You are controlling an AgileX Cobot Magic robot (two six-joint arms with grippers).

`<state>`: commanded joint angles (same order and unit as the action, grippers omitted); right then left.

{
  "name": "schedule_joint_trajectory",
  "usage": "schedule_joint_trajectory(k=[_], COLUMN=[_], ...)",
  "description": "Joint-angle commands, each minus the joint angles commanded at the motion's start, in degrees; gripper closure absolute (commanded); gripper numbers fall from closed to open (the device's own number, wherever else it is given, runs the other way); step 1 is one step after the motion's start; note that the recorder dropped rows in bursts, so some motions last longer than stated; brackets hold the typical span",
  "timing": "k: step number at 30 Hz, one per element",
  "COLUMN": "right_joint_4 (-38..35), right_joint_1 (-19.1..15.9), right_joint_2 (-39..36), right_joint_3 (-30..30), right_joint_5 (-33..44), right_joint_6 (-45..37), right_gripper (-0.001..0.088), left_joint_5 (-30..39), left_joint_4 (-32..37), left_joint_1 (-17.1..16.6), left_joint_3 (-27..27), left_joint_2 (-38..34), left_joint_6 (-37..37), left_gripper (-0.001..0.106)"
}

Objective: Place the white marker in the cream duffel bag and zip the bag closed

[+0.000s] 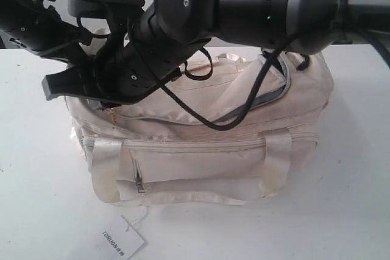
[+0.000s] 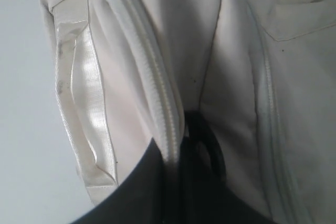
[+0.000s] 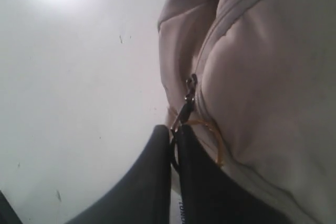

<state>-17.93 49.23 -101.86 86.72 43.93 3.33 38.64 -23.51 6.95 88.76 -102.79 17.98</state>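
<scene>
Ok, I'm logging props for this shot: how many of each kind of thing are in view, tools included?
Cream duffel bag: 1
White hang tag: 1
Tools: 2, left tool and right tool
White marker: 0 in view
Total: 4

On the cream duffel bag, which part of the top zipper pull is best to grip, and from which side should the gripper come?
Grip the gold ring pull where it joins its small clasp, coming from the bag's end over the table. The ring lies against the cream duffel bag, but it can be pinched flat. The right gripper appears shut there.
</scene>
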Motion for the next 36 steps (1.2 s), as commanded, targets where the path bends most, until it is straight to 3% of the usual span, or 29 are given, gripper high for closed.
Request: schedule_joint_trajectory(k=[11,19,36], right_joint_4=[0.39,5.44,15.94], right_joint_1=[0.00,-0.13,-0.24], right_joint_2=[-3.98,-3.91,5.17], right_joint_3=[-2.35,-2.22,-2.22], right_joint_5=[5.37,10.65,10.62], right_joint_6=[0.00,0.11,4.87], right_gripper=[0.0868,0.0868,0.0868], left_joint_5=[-0.11,-0.23,-0.44], left_joint_4=[0.00,0.90,3.36], left_joint_1=[0.00,0.00,0.00], left_joint_3=[0.00,0.00,0.00], left_joint_2=[0.00,0.00,0.00], left_joint_6=[0.00,0.00,0.00], left_gripper=[0.105,0.105,0.105])
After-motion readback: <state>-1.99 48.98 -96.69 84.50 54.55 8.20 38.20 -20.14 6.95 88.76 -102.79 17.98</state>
